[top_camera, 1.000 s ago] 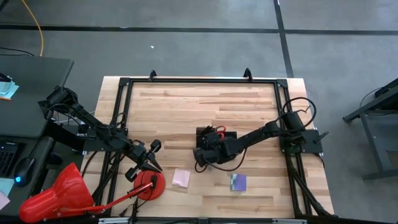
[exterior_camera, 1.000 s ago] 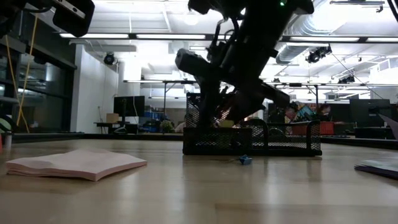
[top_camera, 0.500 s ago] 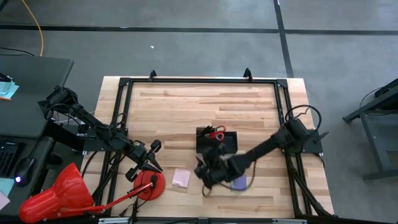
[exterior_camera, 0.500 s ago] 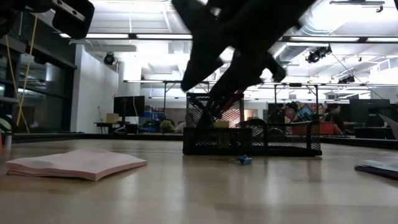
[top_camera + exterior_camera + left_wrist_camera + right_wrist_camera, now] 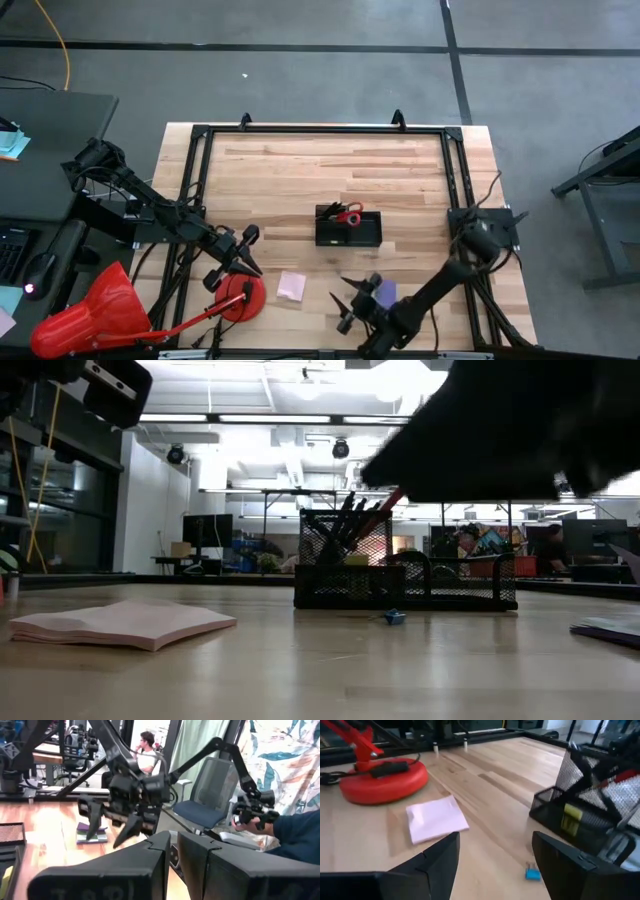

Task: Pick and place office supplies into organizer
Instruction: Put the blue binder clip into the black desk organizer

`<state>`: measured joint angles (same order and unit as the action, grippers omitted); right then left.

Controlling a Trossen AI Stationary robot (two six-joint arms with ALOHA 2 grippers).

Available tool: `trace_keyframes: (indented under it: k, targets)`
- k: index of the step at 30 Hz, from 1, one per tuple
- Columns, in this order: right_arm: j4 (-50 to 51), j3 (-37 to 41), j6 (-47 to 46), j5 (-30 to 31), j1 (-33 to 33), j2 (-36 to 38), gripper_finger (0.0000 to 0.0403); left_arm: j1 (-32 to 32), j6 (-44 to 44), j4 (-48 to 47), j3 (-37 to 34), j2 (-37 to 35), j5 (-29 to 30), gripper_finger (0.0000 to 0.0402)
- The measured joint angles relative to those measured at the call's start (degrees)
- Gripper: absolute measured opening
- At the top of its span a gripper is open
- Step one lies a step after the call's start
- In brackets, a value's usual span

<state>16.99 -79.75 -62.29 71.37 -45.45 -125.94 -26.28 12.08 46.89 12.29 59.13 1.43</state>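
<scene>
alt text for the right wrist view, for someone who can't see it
The right end effector hangs open over a wooden table, with a pink sticky pad ahead of it. A black mesh organizer, a small blue clip and a red lamp base surround it.

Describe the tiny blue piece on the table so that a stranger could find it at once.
Start at the black mesh organizer in the middle of the wooden table. On the bare wood just in front of it, on the side facing the pink sticky pad, lies the small blue piece. It is far smaller than either pad and the only blue thing there.
</scene>
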Motion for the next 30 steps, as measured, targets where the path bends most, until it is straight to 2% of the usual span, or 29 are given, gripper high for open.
trace_keyframes:
  k: [6,10,14,16,22,30]
  targets:
    - [-2.6,0.0,-1.0,1.9,1.2,-4.9,0.024,0.0,-0.1,0.0,0.0,0.0,0.7,0.0028]
    - [-1.2,0.0,-2.1,-2.5,3.8,-5.0,0.0236,0.0,-0.8,0.0,0.0,0.0,0.7,0.0028]
    - [-0.2,0.0,-0.1,-9.5,6.9,-5.0,0.0236,0.0,-1.2,0.0,0.0,0.0,0.7,0.0028]
    - [0.1,0.0,1.4,-10.8,8.1,-5.0,0.0236,0.0,-1.1,-0.1,0.0,0.0,0.7,0.0028]
    - [1.0,0.0,4.3,-6.2,7.8,-5.0,0.0236,0.0,-0.4,-0.9,0.0,0.0,0.7,0.0028]
    - [9.3,0.0,-7.5,-5.7,6.4,-5.0,0.0236,0.0,-0.2,-0.8,0.0,0.0,0.7,0.0028]
